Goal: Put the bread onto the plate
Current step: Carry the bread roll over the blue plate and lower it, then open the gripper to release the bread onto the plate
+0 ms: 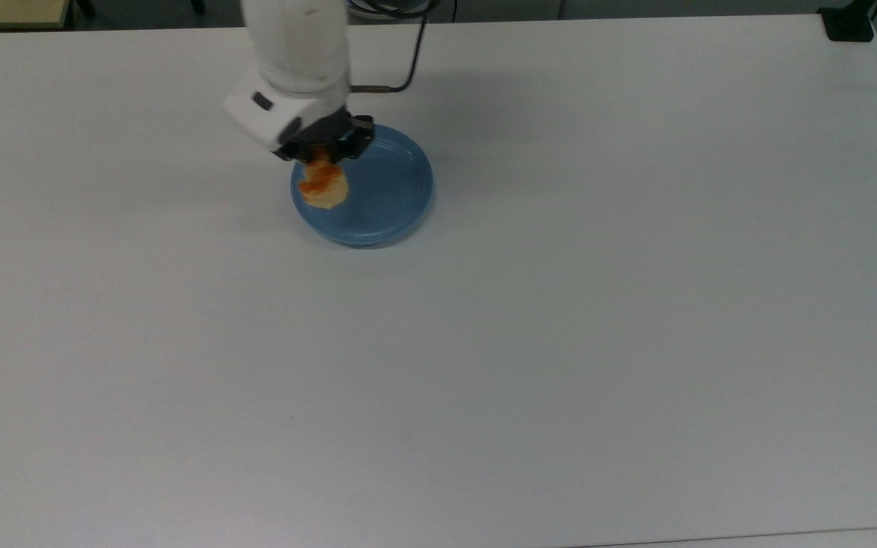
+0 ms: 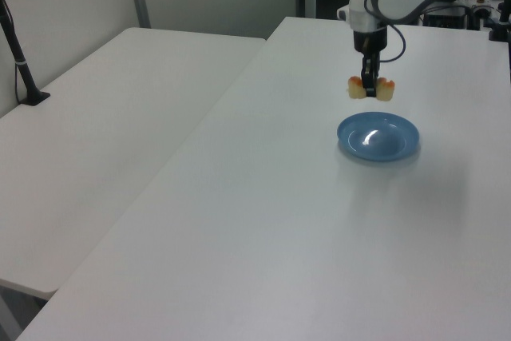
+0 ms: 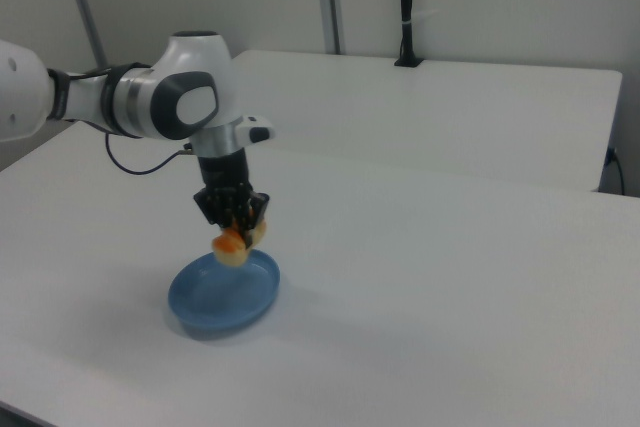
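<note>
The pale-yellow bread [image 1: 322, 185] [image 2: 368, 88] [image 3: 233, 244] with its orange glaze hangs in the air, and my gripper [image 1: 322, 154] [image 2: 368, 89] [image 3: 233, 224] is shut on it. Beneath it lies the round blue plate [image 1: 385, 190] [image 2: 391, 137] [image 3: 215, 299] on the white table. In the top view the bread overlaps the plate's left part. The left view shows the bread clear of the plate, above its far edge. In the right view it hovers just over the plate's far rim.
The white table [image 1: 560, 342] spreads wide around the plate. A second white table [image 2: 104, 117] adjoins it on the left view's left, with a black post [image 2: 20, 57] at its edge. A black clamp [image 1: 848, 23] sits at the top view's upper right corner.
</note>
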Tool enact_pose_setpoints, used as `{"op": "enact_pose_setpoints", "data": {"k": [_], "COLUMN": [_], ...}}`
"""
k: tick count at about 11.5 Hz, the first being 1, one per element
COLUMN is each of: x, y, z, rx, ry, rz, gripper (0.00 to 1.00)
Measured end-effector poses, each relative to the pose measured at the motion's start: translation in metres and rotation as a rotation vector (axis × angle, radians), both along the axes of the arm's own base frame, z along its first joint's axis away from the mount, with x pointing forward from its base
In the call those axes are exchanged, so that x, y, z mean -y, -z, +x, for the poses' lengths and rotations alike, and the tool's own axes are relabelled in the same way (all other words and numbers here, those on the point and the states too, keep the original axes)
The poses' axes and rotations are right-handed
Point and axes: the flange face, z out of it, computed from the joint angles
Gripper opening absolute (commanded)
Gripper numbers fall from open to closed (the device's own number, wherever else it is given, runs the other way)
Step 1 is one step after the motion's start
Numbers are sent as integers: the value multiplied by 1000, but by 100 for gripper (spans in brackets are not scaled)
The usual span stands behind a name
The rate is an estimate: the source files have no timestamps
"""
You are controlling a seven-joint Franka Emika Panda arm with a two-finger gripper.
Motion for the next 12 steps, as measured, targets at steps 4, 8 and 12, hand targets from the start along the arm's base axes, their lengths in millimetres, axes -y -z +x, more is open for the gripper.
{"op": "enact_pose_setpoints", "data": {"k": [4, 8, 12], "x": [-56, -59, -61], "y": [42, 67, 49], "z": [-10, -6, 0], "rx": [-76, -85, -46], "ry": [-32, 25, 92], "rz": [-17, -40, -41], "gripper": [70, 100, 100]}}
